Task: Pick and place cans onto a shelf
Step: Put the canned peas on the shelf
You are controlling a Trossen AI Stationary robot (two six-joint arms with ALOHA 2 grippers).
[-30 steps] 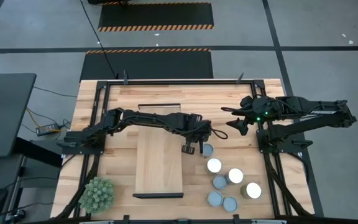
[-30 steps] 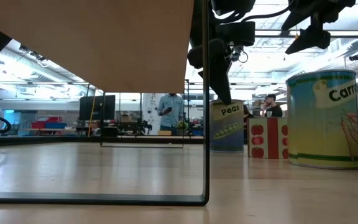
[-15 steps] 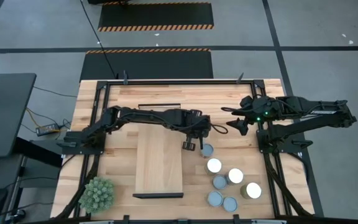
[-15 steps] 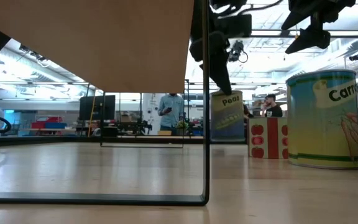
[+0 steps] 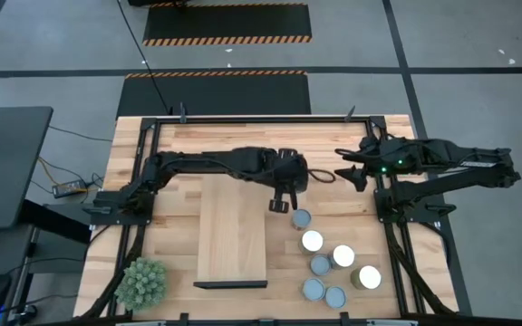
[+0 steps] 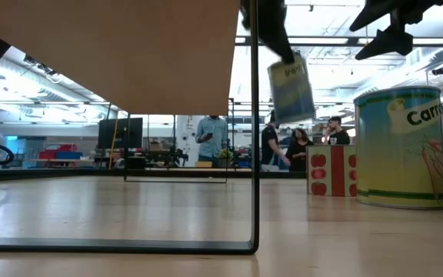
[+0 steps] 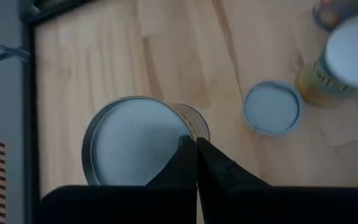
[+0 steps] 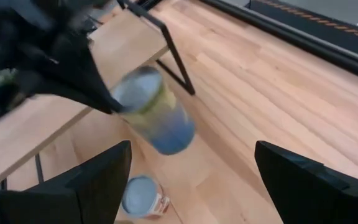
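My left gripper [image 5: 281, 203] hangs above the table between the shelf [image 5: 232, 231] and the group of cans, shut on one can [image 7: 135, 142]. That can shows in the low view as a blue-labelled tin [image 6: 291, 86], tilted in the air. Several more cans stand on their bases on the table, the nearest [image 5: 302, 218] just beside the held one and others [image 5: 343, 256] toward the near edge. My right gripper [image 5: 347, 172] waits open above the table's right part, touching nothing. My left gripper pinches the can's top rim [image 7: 191, 132] between its two fingertips, on one side of the round top. The fingers come from above, slanting down. The can [image 8: 155, 113] hangs below them, tilted and lifted clear of the table.
A spiky green plant [image 5: 141, 282] stands at the near left corner. The shelf's board [image 6: 114, 54] rests on thin dark legs [image 6: 254, 154], with free room beneath. A large Carrots tin [image 6: 400, 146] and a tomato-labelled one [image 6: 331, 171] stand to the right in the low view.
My left gripper has risen, staying shut on the can. The can has left the table, where it stood upright a second ago, and now hangs tilted well above it.
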